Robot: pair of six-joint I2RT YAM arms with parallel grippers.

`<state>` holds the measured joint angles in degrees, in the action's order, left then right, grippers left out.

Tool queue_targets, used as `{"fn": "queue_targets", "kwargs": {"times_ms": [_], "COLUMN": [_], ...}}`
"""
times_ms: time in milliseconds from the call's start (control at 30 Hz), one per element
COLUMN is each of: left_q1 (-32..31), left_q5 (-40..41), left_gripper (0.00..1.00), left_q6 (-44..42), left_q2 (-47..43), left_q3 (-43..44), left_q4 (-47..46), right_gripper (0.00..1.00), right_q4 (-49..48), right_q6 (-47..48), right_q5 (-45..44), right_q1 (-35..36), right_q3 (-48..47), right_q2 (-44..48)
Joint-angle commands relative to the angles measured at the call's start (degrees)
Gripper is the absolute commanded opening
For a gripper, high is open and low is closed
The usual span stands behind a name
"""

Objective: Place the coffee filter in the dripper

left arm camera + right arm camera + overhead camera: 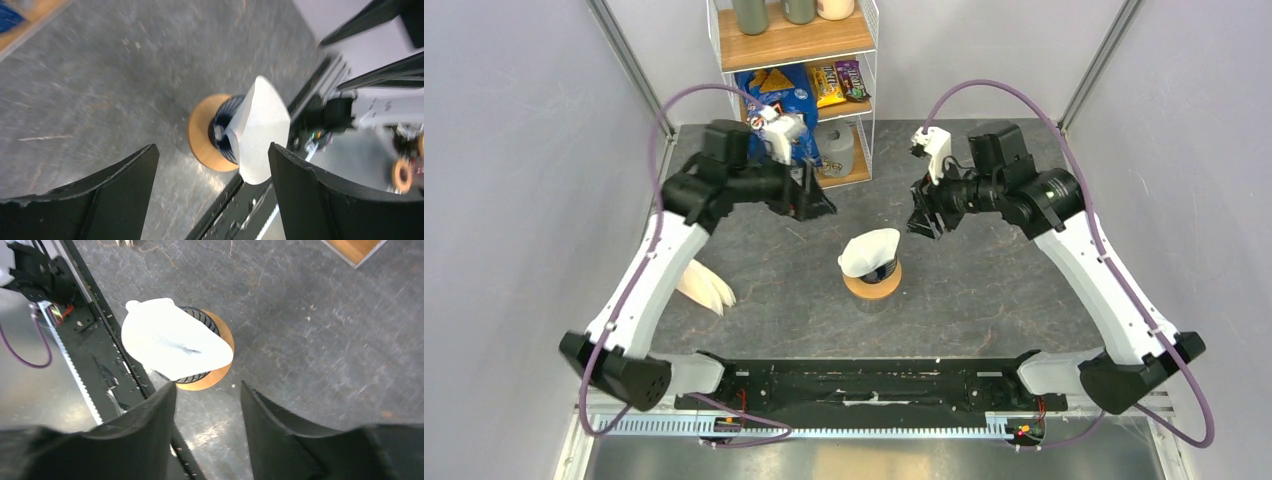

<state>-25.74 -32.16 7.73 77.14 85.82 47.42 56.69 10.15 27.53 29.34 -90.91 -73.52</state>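
The white paper coffee filter (869,250) sits in the dark blue ribbed dripper (886,270), leaning out over its left rim. The dripper stands on a flat round wooden ring (872,287) in the middle of the table. The filter (262,127) and dripper (227,130) also show in the left wrist view, and the filter (175,342) covers most of the dripper (202,317) in the right wrist view. My left gripper (816,196) is open and empty, above and left of the dripper. My right gripper (924,215) is open and empty, above and right of it.
A fanned bundle of cream paper filters (706,286) lies on the table at the left, by the left arm. A wire shelf unit (796,60) with snack bags and a jug stands at the back. Grey walls close in both sides.
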Motion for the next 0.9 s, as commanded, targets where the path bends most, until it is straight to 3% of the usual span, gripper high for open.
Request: {"fn": "queue_targets", "kwargs": {"times_ms": [0,133,233,600,867], "left_q1": [7.5,10.8,11.5,12.8,13.2], "left_q5": [-7.4,-6.1,-4.2,-0.2,-0.4], "left_gripper": [0.89,0.90,0.90,0.91,0.91], "left_q6": [9.5,10.0,11.0,13.5,13.6], "left_q2": [-6.7,-9.7,-12.4,-16.3,-15.6], "left_q3": [-1.1,-4.5,-7.9,-12.6,-13.1], "left_q4": [-7.2,-7.5,-8.8,-10.5,-11.3], "right_gripper": [0.52,0.38,0.34,0.33,0.40], "right_q4": [2.0,4.2,5.4,6.7,6.4], "right_q6": [5.8,9.6,11.9,16.5,18.2], "right_q5": [0.3,-2.2,-4.5,-9.8,-10.0], "right_q1": [3.3,8.5,11.4,15.6,15.6], "right_q3": [-6.2,-9.1,-10.0,-6.2,-2.3], "right_q2": [-4.2,-8.2,-10.9,-17.8,-18.9]}}
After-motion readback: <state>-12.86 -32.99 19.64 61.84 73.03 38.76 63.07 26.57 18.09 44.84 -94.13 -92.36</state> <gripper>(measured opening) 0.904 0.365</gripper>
